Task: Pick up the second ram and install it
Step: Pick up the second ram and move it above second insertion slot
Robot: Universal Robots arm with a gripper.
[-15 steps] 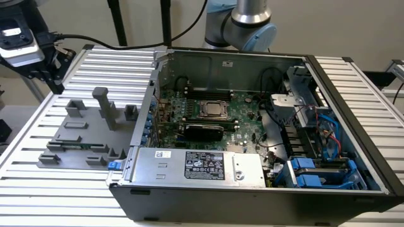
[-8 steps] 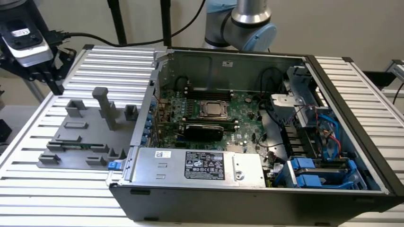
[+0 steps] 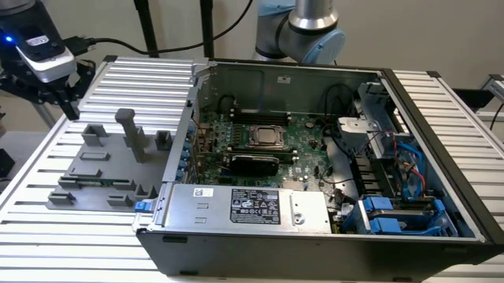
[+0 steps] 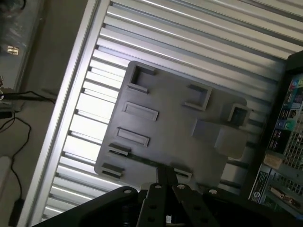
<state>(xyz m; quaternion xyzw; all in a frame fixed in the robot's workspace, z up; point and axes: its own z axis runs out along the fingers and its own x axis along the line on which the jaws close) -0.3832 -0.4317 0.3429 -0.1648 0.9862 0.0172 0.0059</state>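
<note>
You see gripper (image 4: 166, 180) closed, empty, hanging over tabletop (image 3: 47, 236) at 11 o'clock from gray fixture plate (image 3: 110, 150), exterior view. Second ram (image 3: 101, 180) stands on edge in fixture slot near plate's 6 o'clock edge, apart from gripper. Open computer case (image 3: 315, 250) at plate's 3 o'clock.
</note>
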